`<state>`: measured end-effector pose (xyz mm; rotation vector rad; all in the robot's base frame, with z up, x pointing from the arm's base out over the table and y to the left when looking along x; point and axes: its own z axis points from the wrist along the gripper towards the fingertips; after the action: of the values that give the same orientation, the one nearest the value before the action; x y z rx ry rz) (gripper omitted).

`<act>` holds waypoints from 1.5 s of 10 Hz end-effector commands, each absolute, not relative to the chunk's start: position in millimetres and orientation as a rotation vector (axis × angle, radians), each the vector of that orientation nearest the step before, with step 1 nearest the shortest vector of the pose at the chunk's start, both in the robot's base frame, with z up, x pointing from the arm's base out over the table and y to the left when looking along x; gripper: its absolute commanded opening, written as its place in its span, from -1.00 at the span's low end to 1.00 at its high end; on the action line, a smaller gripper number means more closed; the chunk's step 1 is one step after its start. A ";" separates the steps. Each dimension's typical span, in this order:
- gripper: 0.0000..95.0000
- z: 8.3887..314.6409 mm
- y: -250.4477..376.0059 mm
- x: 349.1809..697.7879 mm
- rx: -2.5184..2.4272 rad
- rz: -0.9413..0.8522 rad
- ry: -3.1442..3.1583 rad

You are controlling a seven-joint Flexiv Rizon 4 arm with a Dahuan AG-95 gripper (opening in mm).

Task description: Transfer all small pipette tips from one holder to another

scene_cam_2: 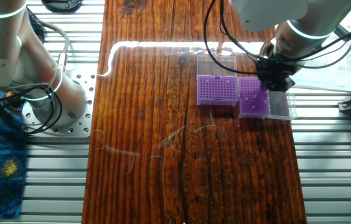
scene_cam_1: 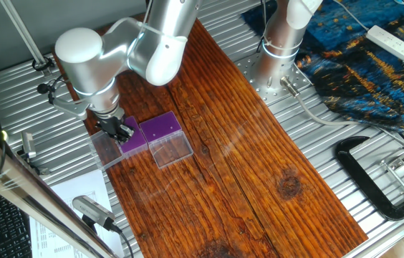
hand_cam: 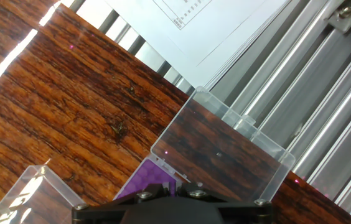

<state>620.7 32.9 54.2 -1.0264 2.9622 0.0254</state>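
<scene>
We could not tell how our jaws stood above the nearer holder (scene_cam_2: 254,98), so a misjudged descent risked knocking its open lid (scene_cam_2: 279,106) or shifting it on the counter (scene_cam_2: 163,155).

Arm (scene_cam_1: 109,50): rounded silver-grey segments, glossy white upper casings, thin glowing light rings at joints. Base (scene_cam_1: 277,61): grey cylinder on bolted plate. Gripper (scene_cam_1: 118,129): black, compact. Black cables (scene_cam_2: 216,31) loop alongside.
</scene>
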 end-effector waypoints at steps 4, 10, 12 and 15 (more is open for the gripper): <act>-0.60 53.8 32.6 620.6 -1.029 0.026 2.960; -1.00 52.1 32.6 620.6 -1.020 0.025 2.961; -1.00 52.5 32.6 620.7 -1.018 0.024 2.959; -1.00 59.3 33.0 620.9 -1.022 0.023 2.962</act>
<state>620.8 33.0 60.5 -1.0218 2.9607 0.0203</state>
